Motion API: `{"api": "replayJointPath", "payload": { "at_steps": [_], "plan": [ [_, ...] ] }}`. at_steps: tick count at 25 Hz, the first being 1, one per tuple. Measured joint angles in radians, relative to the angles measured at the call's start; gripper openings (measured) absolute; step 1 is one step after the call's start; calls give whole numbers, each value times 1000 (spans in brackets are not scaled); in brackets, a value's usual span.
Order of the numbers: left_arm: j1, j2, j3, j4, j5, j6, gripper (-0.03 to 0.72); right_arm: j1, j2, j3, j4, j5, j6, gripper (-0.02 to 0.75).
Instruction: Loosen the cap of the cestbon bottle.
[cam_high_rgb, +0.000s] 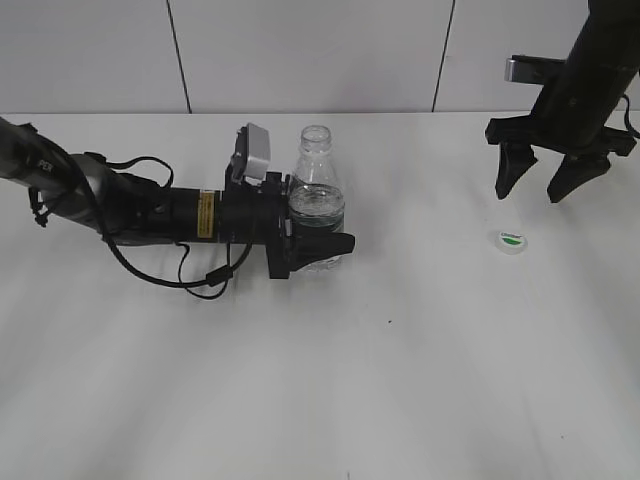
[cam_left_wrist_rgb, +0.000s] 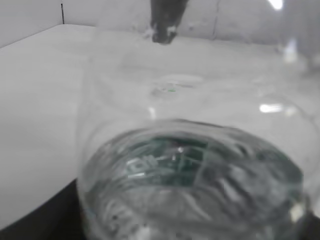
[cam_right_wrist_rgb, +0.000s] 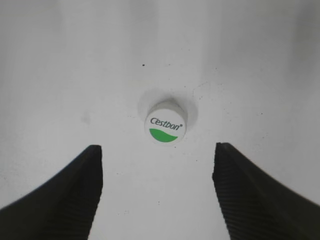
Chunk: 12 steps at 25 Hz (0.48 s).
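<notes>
**White cap off, bottle not clamped**

Spread wide and empty, the right gripper (cam_high_rgb: 548, 182) hangs above the cap (cam_high_rgb: 512, 240) lying near the table's (cam_high_rgb: 420, 380) right edge. The left gripper (cam_high_rgb: 312, 238) is open around the cestbon bottle (cam_high_rgb: 318, 195) mid-table; squeezing hard could slosh water from the open neck.

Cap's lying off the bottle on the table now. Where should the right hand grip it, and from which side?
Grip the cap by its round side wall, coming straight down. It lies flat, logo up, with bare table around it, and the open right hand hangs above it.
</notes>
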Motion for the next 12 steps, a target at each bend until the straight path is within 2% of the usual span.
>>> {"api": "replayJointPath", "payload": {
  "at_steps": [12],
  "plan": [
    [0,-127,0,41,-3,-50,503,0,0,0,0,1,2,526]
  ]
}}
